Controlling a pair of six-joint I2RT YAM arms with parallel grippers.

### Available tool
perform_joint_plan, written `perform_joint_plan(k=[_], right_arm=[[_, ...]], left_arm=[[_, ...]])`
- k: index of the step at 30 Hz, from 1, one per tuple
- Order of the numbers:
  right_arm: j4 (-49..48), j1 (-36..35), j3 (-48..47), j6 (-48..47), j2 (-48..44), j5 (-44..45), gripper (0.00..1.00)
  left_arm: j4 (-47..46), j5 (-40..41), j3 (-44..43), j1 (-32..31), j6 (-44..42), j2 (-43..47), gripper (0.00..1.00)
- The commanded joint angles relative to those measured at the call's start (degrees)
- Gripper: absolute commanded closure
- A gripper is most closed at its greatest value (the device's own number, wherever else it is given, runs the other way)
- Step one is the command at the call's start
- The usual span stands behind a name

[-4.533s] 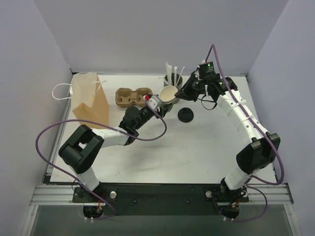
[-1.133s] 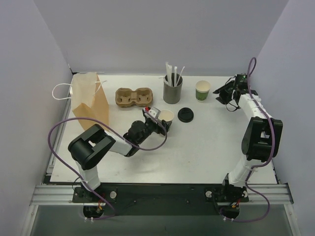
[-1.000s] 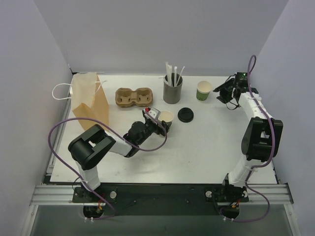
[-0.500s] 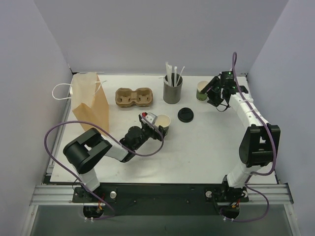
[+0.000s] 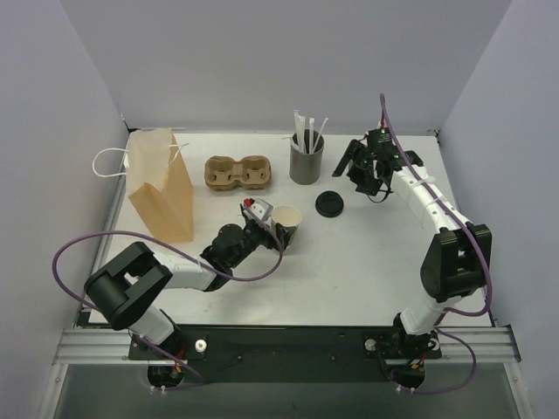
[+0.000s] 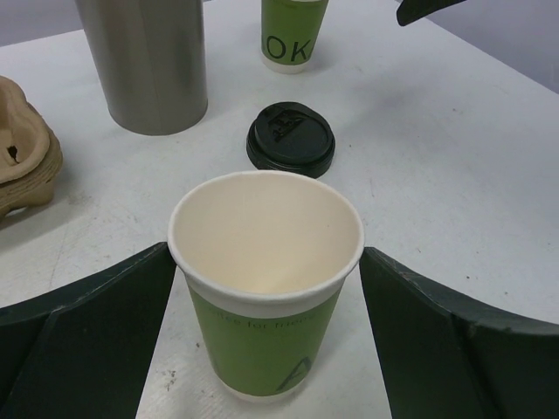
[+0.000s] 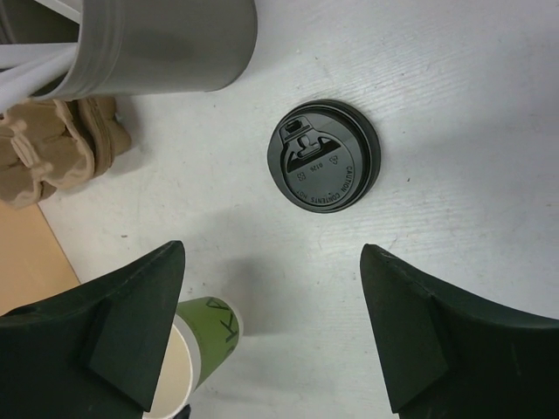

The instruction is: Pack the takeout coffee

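Table (image 5: 367, 271) bears bag (image 5: 162, 188), carrier (image 5: 238, 172), straw holder (image 5: 307, 163), lid (image 5: 329, 203), open cup (image 5: 286, 225), second cup (image 6: 294, 39)

You have two green paper cups on view.
- Near cup (image 6: 266, 297): cream inside, white band under the rim, green wall with faint darker print.
- Far cup (image 6: 294, 35): same green, black letters "OK", white foot.
- Lid (image 6: 290, 138): glossy black all over.
- Table (image 6: 454, 157): white, lightly scuffed grey.
- Straw holder (image 6: 148, 61): plain dull grey, no pattern.
- Straws (image 5: 307, 127): white.
- Cup carrier (image 5: 238, 172): pulp brown.
- Paper bag (image 5: 162, 188): tan, with white handles (image 5: 109, 163).
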State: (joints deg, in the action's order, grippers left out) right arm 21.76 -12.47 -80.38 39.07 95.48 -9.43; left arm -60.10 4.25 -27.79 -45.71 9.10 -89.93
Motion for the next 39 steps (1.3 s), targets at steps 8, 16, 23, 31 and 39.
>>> perform_joint_plan(k=[8,16,23,31,39], right_arm=[[4.08,-6.86,-3.65,-6.28,3.57,2.75,0.21],[4.78,-10.12,-3.73,-7.69,3.57,1.96,0.21],[8.21,-8.45,-6.28,-9.45,5.50,6.09,0.20],[10.94,-6.34,-10.93,-12.35,11.47,7.06,0.12],[11.90,-5.37,-15.94,-16.13,18.42,7.41,0.07]], left_arm=[[4.19,2.42,3.70,-0.87,5.57,3.26,0.02],[9.28,6.29,3.19,-0.78,8.39,10.64,0.03],[44.09,19.72,-12.61,0.71,15.31,19.52,0.03],[72.83,13.47,-25.29,13.26,26.92,18.83,0.03],[76.97,9.81,-25.12,16.53,25.61,19.70,0.03]])
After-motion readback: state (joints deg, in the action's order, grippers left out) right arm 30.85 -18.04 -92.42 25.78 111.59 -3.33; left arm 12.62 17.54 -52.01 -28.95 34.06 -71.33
